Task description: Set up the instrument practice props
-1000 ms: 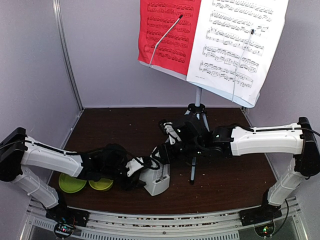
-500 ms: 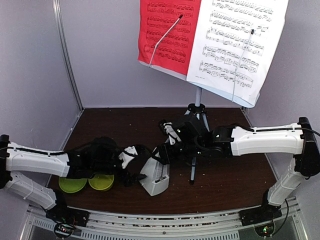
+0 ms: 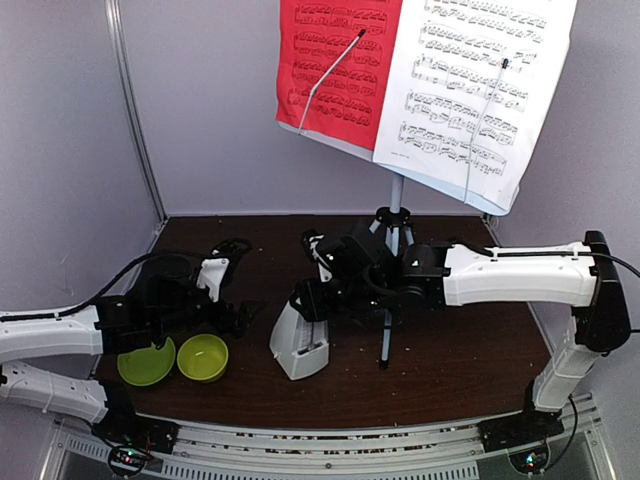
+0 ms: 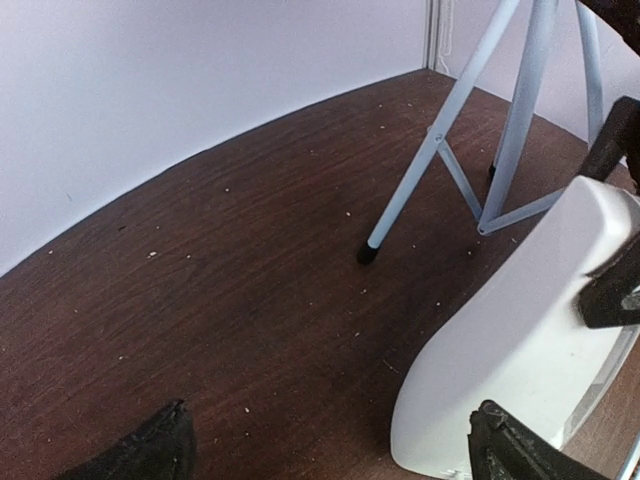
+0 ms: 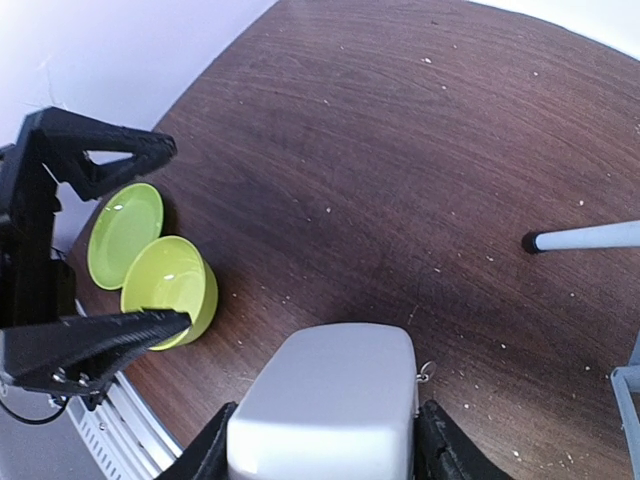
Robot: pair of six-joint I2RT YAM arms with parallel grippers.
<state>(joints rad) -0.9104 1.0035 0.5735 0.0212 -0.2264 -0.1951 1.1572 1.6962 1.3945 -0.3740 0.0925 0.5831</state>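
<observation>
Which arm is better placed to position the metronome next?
Right. Its tool clamps the metronome at its top, one finger on each side. The left tool is open and apart from it, over by the bowls.

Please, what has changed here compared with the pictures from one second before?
The left pincer let go of the metronome, opened, and drew back to the left, uncovering the green bowls. The right pincer kept its hold on the metronome's top and shifted it slightly left. The music stand, red sheet and white sheet stayed as they were.
</observation>
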